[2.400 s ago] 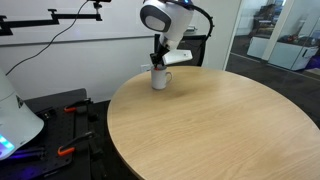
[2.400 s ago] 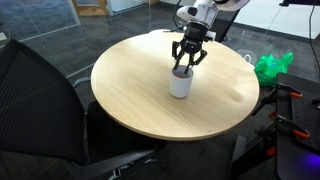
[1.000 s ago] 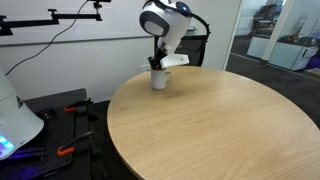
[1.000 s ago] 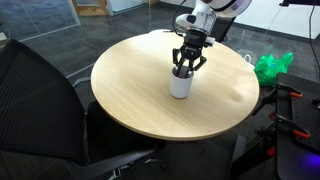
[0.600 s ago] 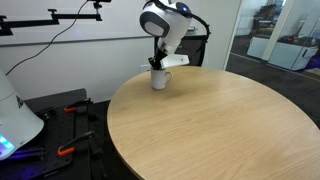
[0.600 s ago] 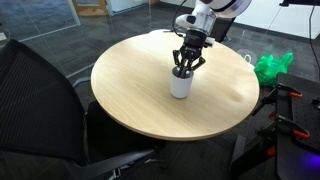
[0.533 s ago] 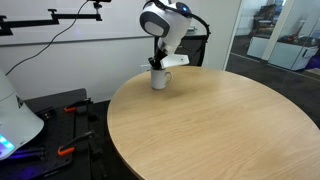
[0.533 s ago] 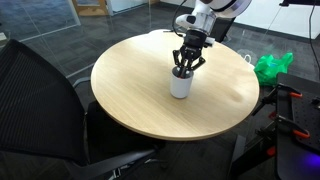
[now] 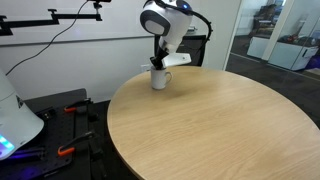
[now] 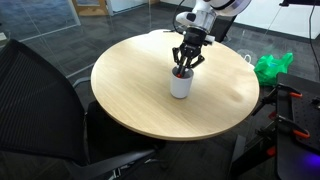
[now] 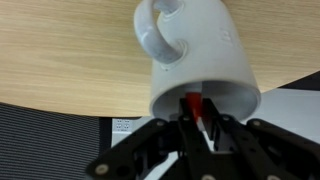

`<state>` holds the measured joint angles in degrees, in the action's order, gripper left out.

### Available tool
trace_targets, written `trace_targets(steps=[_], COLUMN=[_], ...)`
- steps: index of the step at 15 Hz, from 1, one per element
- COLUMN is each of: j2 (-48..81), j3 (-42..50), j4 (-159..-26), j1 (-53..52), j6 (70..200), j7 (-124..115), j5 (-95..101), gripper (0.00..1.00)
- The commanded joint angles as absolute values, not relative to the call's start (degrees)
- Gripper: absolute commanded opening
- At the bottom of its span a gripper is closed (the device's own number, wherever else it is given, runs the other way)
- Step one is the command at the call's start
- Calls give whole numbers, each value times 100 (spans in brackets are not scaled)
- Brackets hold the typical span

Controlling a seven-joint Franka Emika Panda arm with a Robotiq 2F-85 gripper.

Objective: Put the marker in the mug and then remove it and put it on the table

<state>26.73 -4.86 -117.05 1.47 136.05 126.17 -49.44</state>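
Note:
The white mug [image 9: 160, 79] [image 10: 181, 86] stands upright on the round tan table [image 9: 220, 120] [image 10: 130, 90], near its rim. My gripper [image 9: 157, 66] [image 10: 183, 70] points down at a slant toward the mug's mouth in both exterior views. In the wrist view the mug [image 11: 200, 50] fills the middle with its handle toward the top left. The red marker [image 11: 191, 103] stands at the mug's opening, pinched between the black fingers of my gripper [image 11: 195, 118], which is shut on it. Only the marker's red end shows; the rest is hidden by the fingers.
A black office chair [image 10: 40, 100] sits close to the table's edge. A green bag [image 10: 270, 67] lies on the floor past the table. A dark chair [image 9: 192, 50] stands behind the mug. Tools [image 9: 70, 110] lie on a black mounting board.
The jaws have closed on the marker inside the mug's mouth. The arm came down to the mug earlier and has hardly moved since.

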Motion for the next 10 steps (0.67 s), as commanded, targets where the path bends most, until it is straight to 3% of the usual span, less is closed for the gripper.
trace_targets(steps=[1, 10], j2=[2302, 1444], j3=[-615, -599], j4=[-11956, -12420], j1=[275, 317], j6=[13925, 13968], j7=[12675, 12964], j5=[-5131, -5967], gripper=[4, 4])
